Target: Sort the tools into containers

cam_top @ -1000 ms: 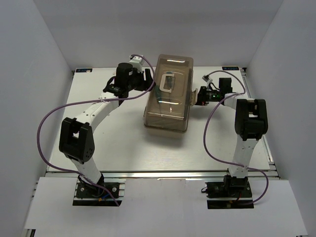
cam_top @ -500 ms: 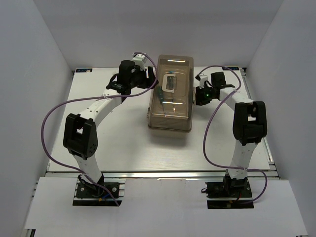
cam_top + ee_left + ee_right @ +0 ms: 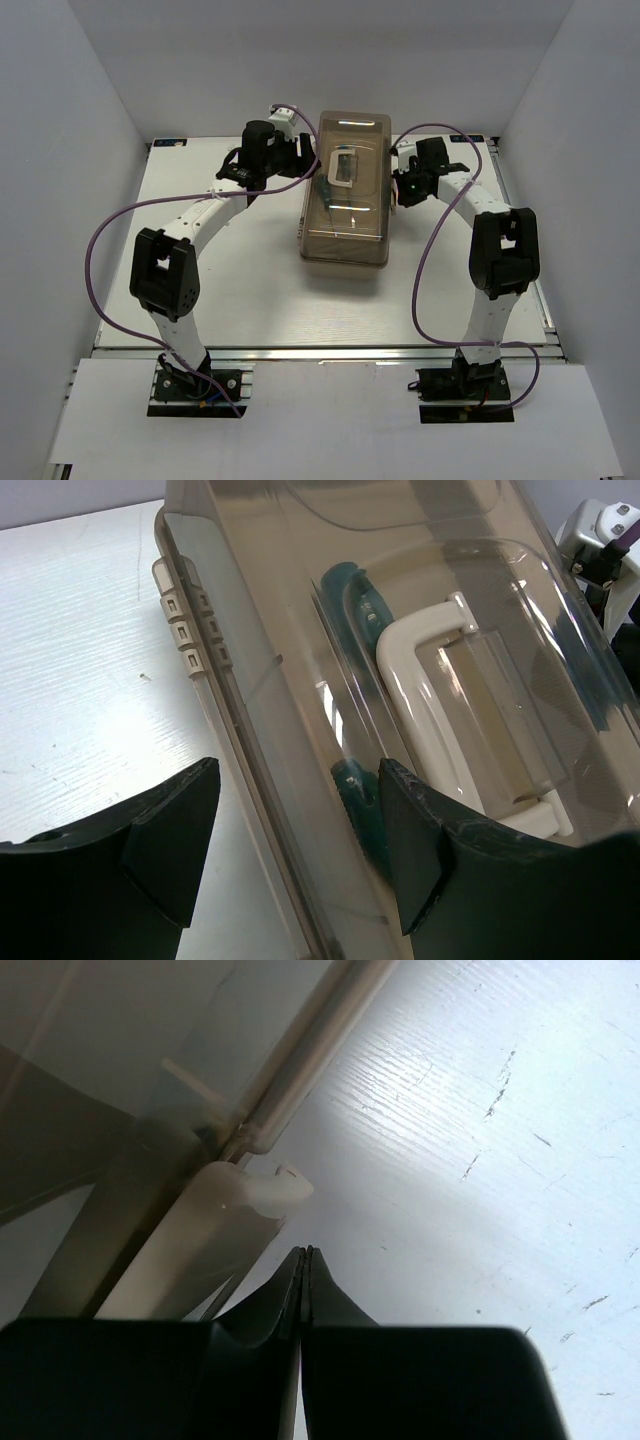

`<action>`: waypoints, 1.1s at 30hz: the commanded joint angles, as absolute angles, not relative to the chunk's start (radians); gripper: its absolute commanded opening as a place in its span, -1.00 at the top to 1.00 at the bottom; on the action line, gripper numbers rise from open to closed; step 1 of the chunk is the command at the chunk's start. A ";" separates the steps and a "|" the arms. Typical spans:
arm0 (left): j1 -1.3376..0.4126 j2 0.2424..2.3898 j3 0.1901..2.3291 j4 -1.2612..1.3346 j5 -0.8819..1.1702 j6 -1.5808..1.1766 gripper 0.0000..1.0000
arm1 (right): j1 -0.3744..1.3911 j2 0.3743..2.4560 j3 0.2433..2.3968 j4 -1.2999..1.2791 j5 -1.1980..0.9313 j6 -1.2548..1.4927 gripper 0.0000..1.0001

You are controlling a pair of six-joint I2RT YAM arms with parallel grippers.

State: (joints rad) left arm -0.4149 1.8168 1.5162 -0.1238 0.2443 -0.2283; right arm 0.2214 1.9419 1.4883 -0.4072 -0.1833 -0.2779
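The left gripper (image 3: 300,820) is standing open, its black fingers (image 3: 170,830) straddling the left wall of the beige plastic toolbox with a translucent brownish lid (image 3: 345,225), grasping nothing. The box is sitting closed at the far middle of the white table (image 3: 230,280). A green-handled screwdriver (image 3: 352,595) is showing through the lid beside the white handle (image 3: 430,670). The right gripper (image 3: 303,1257) is clenched empty, its tip pointing just beside the white side latch (image 3: 255,1192). The latch is probably being worked, so the tip should be catching its lip gently while the left fingers brace the box against sliding.

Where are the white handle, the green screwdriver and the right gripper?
white handle (image 3: 412,695), left wrist view, on the long bar of its loop.
green screwdriver (image 3: 352,592), left wrist view, on its teal grip.
right gripper (image 3: 303,1253), right wrist view, at the shut fingertips.
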 commanded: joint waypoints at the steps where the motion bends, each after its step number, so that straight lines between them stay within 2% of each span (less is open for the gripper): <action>1: -0.566 1.901 1.483 -0.287 0.459 -0.238 -0.50 | 0.351 1.987 1.526 -0.437 -0.291 -0.354 1.00; 9: -0.566 1.908 1.502 -0.290 0.454 -0.242 -0.50 | 0.345 1.971 1.490 -0.431 -0.403 -0.301 1.00; 19: -0.568 1.939 1.509 -0.281 0.462 -0.255 -0.50 | 0.307 1.876 1.394 -0.273 -0.615 -0.121 1.00; 29: -0.633 2.003 1.508 -0.285 0.468 -0.255 -0.49 | 0.308 1.899 1.393 -0.210 -0.739 0.031 1.00; 33: -0.647 2.013 1.520 -0.296 0.440 -0.267 -0.49 | 0.307 1.891 1.387 -0.212 -0.698 0.055 1.00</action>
